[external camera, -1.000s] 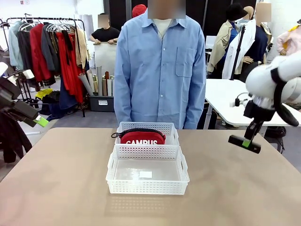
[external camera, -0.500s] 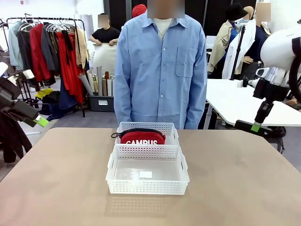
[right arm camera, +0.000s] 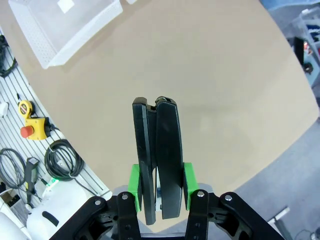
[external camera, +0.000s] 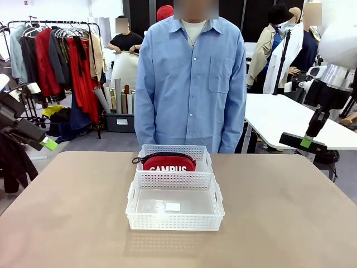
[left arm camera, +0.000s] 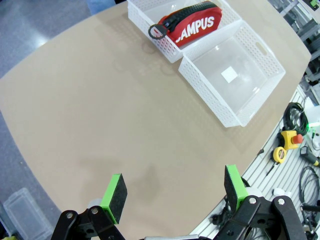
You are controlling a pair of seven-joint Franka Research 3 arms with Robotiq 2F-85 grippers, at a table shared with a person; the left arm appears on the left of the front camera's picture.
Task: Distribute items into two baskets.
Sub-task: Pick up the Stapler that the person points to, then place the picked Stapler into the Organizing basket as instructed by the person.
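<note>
Aloft, end effector around stapler

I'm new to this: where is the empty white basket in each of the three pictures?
Front view: the empty basket sits at table centre, nearer the camera, touching the basket holding the red pouch.
Left wrist view: upper right, beside the pouch's basket.
Right wrist view: top left corner, partly cut off by the picture's edge.
Shared landmark: the small white label on its floor.
</note>
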